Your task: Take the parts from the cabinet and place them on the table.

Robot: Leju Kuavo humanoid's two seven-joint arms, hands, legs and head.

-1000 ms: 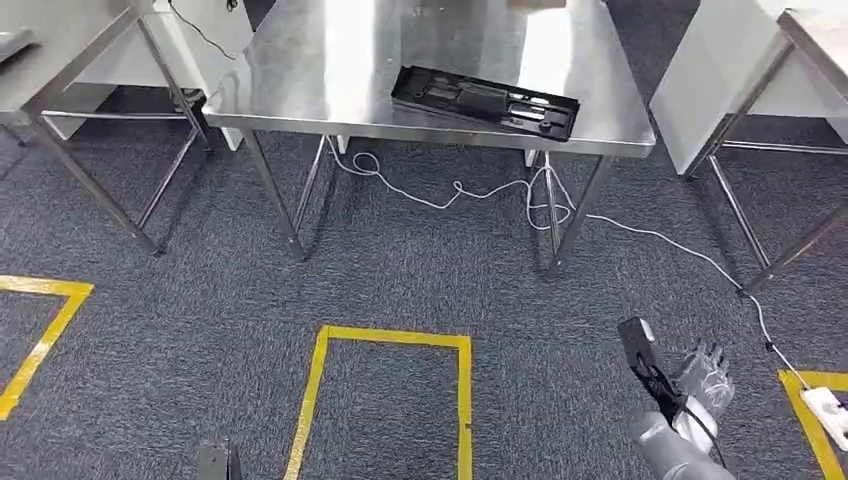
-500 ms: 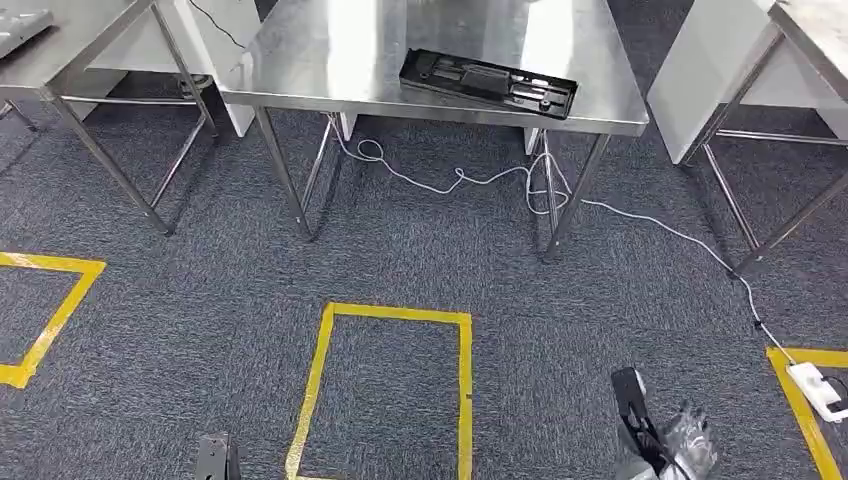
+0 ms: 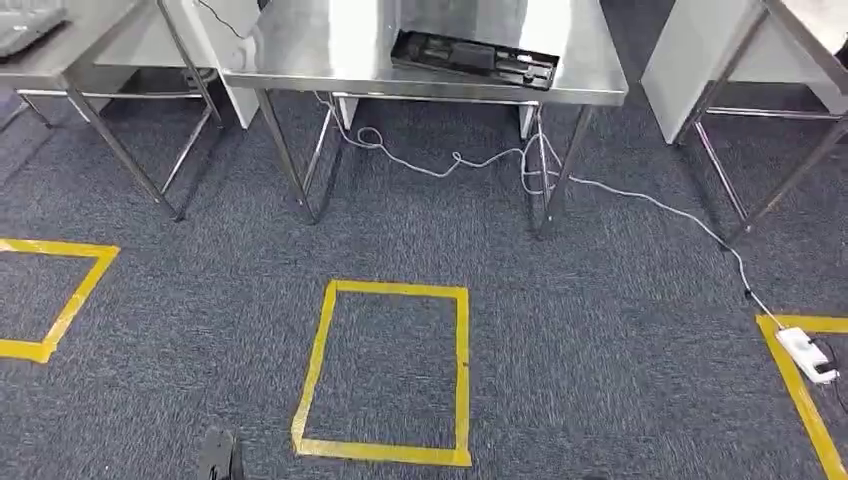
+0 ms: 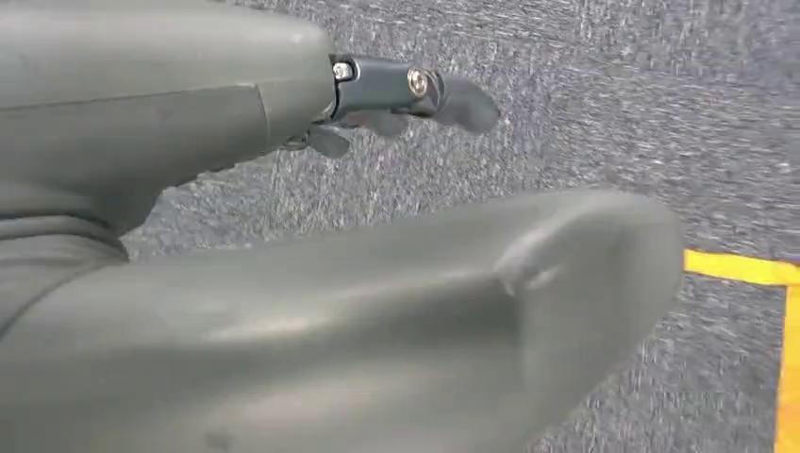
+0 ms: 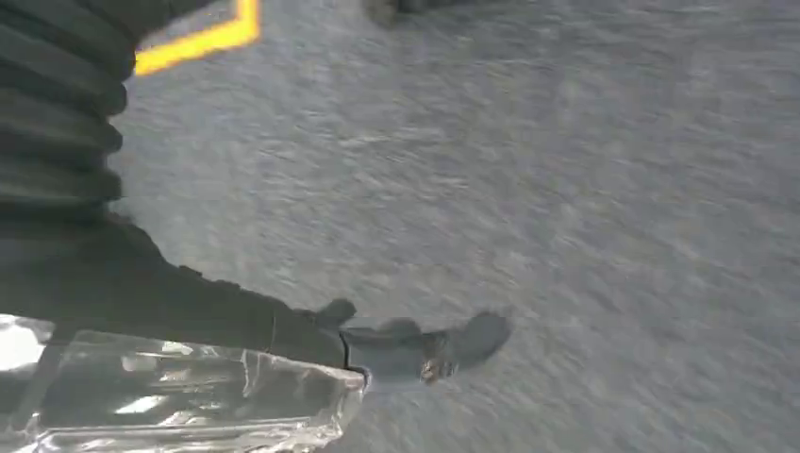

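Clear plastic part (image 5: 179, 396) sits against the right hand (image 5: 283, 349) above grey carpet (image 3: 560, 330); the left hand (image 4: 377, 189) hangs loose, holding nothing. A black tray (image 3: 472, 58) lies at the steel worktop's (image 3: 300, 50) near edge.

— Left hand (image 4: 311, 264), what have we got?
— It hangs low over the carpet (image 4: 604, 85), thick grey thumb stretched out long, the dark fingers (image 4: 415, 90) reaching straight past the grey cover. Nothing held, fingers apart.
— And the right hand (image 5: 283, 340)?
— Also above the carpet, ribbed cover at the wrist, dark fingers (image 5: 443, 344) extended. Something clear and glossy sits against the palm side; whether the hand grips it, can't tell.
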